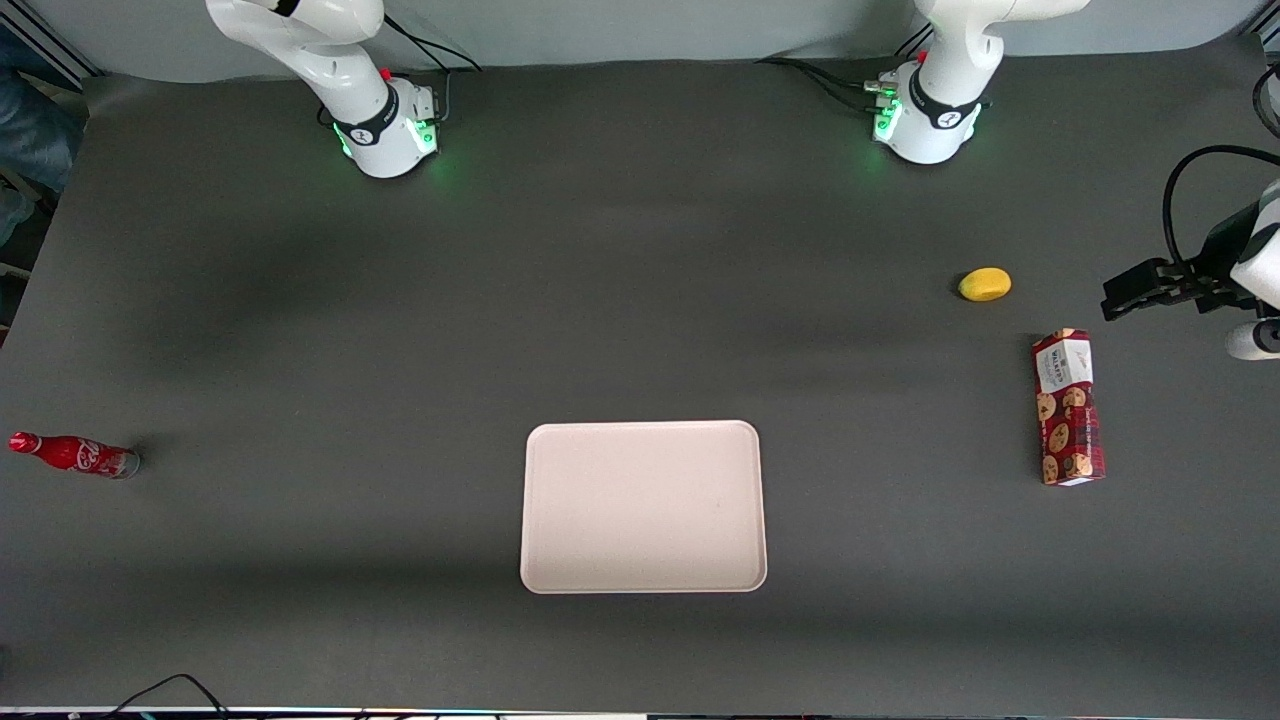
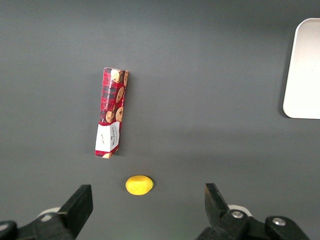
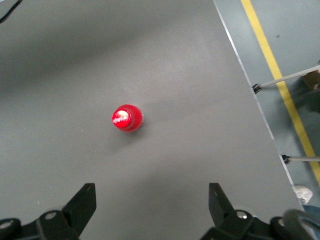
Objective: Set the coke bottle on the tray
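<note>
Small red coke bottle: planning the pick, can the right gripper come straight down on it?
Probably yes: the small red coke bottle stands upright on bare table, nothing beside it, the open right gripper above.

Splayed pincer (image 3: 152,205) above coke bottle (image 3: 127,118)

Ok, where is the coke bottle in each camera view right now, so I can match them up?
Front view: the coke bottle stands on the dark table at the working arm's end, far from the tray.
Right wrist view: seen from above, cap up, ahead of the open gripper hovering over it, near the table's edge.
Left wrist view: not in it.
Shared landmark: the table's edge near the bottle.
</note>
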